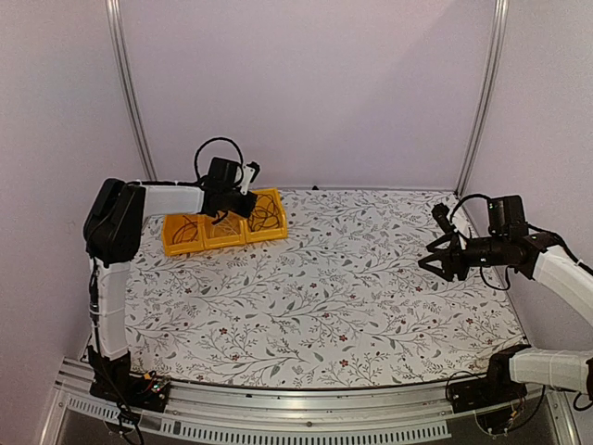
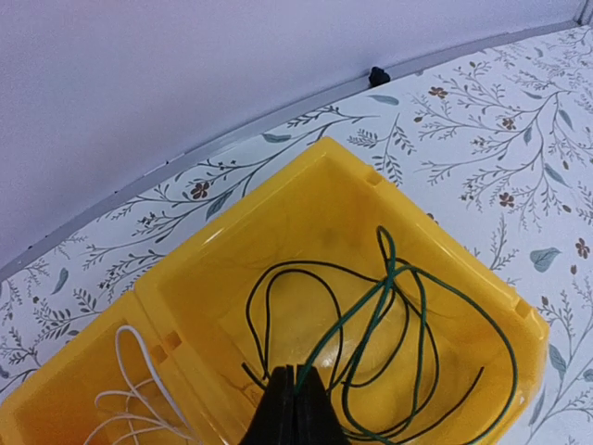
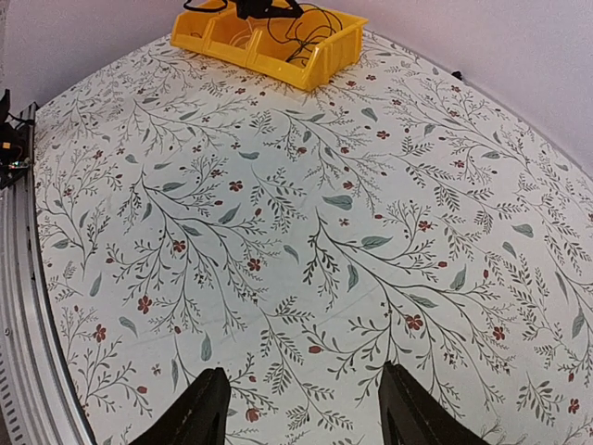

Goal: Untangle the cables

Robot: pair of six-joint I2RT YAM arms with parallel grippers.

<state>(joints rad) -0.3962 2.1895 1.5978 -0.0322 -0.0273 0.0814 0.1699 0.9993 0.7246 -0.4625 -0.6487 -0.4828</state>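
Over at the far left of the table, my left claw (image 1: 230, 206) hangs above a yellow three-pocket bin (image 1: 278, 232) that sits just off the back wall (image 1: 306, 83). That claw is clenched tight, fingertips pressed together and dipping into the end pocket. That's where most of the cables (image 2: 389, 306) are. A green cable (image 2: 505, 362) and a black cable (image 2: 278, 278) are looped loosely over each other on the pocket floor. The green one runs pretty straight up to my fingertips, but I honestly can't tell if it's pinched or just passing under them.

A white cable (image 2: 130, 385) is coiled in the next pocket over, on the other side of the divider. In the overhead view my own wrist covers only part of that middle pocket, but my left wrist cam shows it best. The third pocket has a dark strand (image 1: 185, 230) in it too.

My right claw (image 1: 434, 263) is well away from all that, hovering over the right side of the floral tablecloth (image 1: 324, 297). Its fingers are spread and there's nothing between them, just cloth below. From its cam the bin (image 3: 269, 56) is way off at the top, with the left claw (image 3: 264, 9) perched on it.

Other bits: a fat black arm cable (image 1: 218, 144) loops above my left wrist, a small black nub (image 2: 378, 76) sits at the base of the wall, and there's the metal rail (image 1: 278, 413) along the near edge.
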